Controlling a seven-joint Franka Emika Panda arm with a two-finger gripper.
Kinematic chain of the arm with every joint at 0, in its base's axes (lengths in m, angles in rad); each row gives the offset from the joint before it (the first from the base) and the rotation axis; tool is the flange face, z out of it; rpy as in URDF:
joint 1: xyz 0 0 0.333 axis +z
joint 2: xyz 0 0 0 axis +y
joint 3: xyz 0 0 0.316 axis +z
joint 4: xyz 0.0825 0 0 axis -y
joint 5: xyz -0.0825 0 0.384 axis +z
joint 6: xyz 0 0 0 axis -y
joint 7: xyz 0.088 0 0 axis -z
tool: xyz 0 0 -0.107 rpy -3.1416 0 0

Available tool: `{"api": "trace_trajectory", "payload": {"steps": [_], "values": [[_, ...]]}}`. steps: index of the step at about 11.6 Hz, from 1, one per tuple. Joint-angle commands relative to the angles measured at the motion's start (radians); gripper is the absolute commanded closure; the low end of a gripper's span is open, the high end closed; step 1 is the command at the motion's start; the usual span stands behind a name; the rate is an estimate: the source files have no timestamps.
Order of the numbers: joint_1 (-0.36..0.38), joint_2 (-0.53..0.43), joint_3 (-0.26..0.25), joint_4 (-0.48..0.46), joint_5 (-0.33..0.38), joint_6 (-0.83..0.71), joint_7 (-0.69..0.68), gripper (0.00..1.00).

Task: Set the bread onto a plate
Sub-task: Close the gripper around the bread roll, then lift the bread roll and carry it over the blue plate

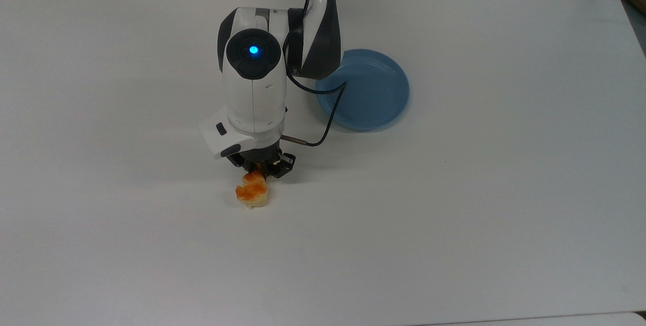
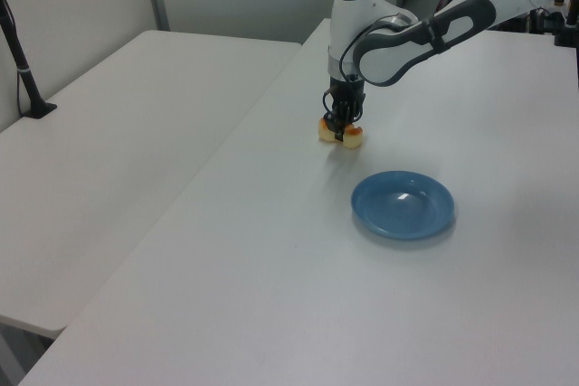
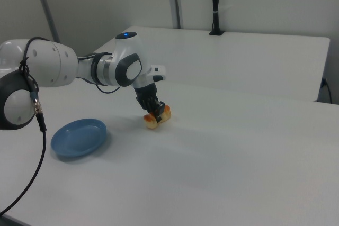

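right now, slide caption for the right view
Gripper closed on the bread on the white table, blue plate empty nearby.

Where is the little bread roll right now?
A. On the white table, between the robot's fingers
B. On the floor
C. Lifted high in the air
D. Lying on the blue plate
A: the bread sits on the table with the gripper closed around it, apart from the empty plate.
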Motion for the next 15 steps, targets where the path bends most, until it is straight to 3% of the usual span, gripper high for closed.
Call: {"api": "trace_trajectory", "payload": {"steps": [1,7,10,15], "values": [[0.005,-0.041,-0.011,0.005,-0.001,0.001,-0.008,0.76],[0.001,-0.243,-0.011,-0.015,0.010,-0.182,-0.081,0.76],[0.016,-0.337,-0.006,-0.076,0.014,-0.215,-0.088,0.76],[0.169,-0.433,-0.003,-0.139,0.037,-0.321,-0.037,0.76]]}}
